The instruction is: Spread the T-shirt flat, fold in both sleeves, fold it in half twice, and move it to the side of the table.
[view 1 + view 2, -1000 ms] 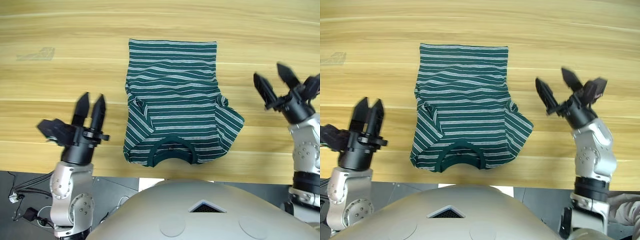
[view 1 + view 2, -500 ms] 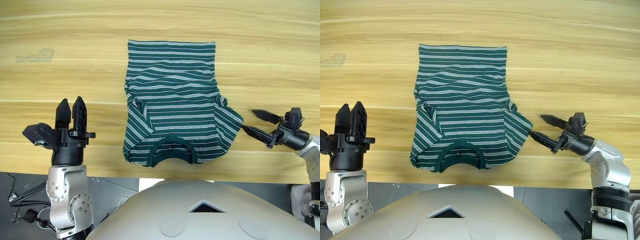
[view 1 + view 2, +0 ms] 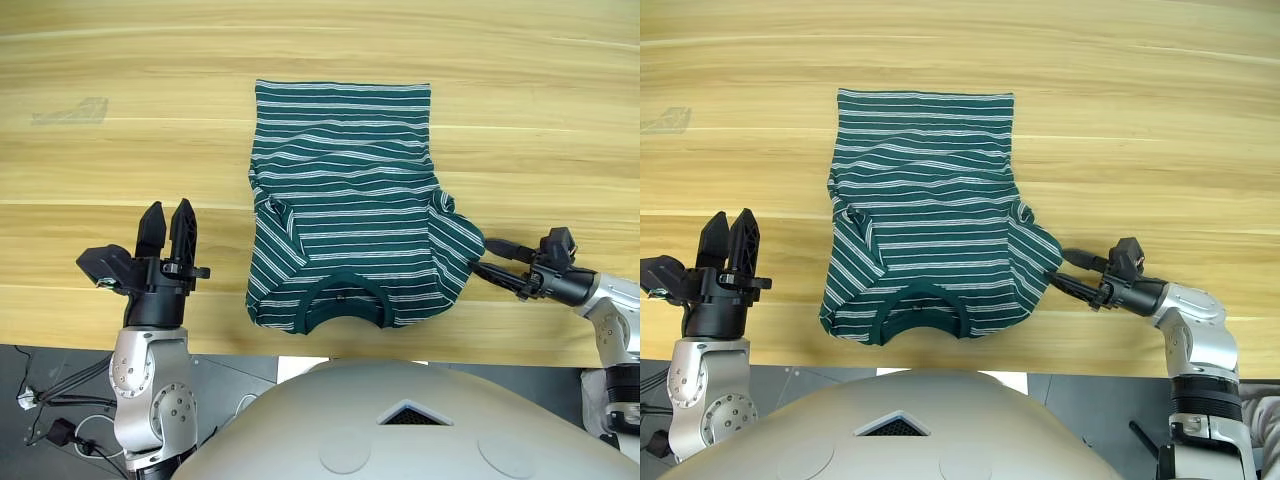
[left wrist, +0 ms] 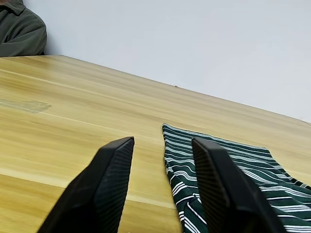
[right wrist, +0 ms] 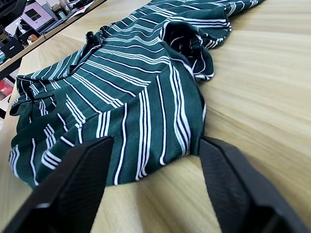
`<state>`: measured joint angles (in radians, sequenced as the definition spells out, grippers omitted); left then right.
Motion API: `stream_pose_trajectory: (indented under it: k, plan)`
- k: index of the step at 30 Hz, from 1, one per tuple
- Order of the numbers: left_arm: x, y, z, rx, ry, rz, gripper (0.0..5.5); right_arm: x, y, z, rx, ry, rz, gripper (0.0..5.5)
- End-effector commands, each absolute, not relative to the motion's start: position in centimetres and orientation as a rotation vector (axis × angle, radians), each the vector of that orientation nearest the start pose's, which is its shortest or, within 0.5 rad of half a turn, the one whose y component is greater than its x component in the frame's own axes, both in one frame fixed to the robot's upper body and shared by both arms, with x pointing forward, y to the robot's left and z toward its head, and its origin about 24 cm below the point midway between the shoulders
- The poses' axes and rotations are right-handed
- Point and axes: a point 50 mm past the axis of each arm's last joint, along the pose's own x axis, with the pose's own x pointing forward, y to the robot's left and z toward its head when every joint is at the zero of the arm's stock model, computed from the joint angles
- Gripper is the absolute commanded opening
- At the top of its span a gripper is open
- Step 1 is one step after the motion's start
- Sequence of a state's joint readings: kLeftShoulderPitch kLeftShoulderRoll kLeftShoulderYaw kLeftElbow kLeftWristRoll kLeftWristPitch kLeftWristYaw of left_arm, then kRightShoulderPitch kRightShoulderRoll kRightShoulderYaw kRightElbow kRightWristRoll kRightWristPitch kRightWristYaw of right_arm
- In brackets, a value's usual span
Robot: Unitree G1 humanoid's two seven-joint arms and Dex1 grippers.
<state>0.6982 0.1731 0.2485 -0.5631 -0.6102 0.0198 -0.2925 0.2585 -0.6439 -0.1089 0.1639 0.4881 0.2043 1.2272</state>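
T-shirt [image 3: 345, 190] lies mid-desk [image 3: 120, 60], collar toward the robot. Body is fairly flat, both sleeves rumpled.

Low at desk level, right tool [image 3: 481, 254] has its fingers apart, tips at the right sleeve [image 3: 455, 240] edge, nothing clamped. Judged: lined up to pinch the sleeve edge for spreading or folding.

Held level beside the left sleeve [image 3: 268, 240], left tool [image 3: 169, 210] has its fingers apart, clear of cloth, probably on standby.

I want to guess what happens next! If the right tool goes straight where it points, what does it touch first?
Most likely the dark green, white-striped T-shirt, at its sleeve edge. The open right tool points straight at it from close by, though whether they already touch is unclear.
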Motion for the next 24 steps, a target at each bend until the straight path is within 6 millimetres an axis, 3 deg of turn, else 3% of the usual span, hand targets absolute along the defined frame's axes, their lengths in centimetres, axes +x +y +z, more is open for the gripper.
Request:
stream_pose_trajectory:
  k: [1, 12, 24]
  plan:
    - [11.1, 22.9, 6.5, -0.271, 0.024, 0.012, 2.22, 16.1, -27.0, 0.8, 0.178, 0.531, 0.951, 2.38]
    - [11.4, 22.2, 5.5, -0.284, 0.052, -0.029, 2.22, 16.5, -26.1, 0.3, 0.163, 0.517, 0.983, 0.04]
    - [11.5, 21.7, 5.1, -0.281, 0.065, -0.054, 2.22, 16.7, -24.0, 1.7, 0.214, 0.438, 1.089, 0.02]
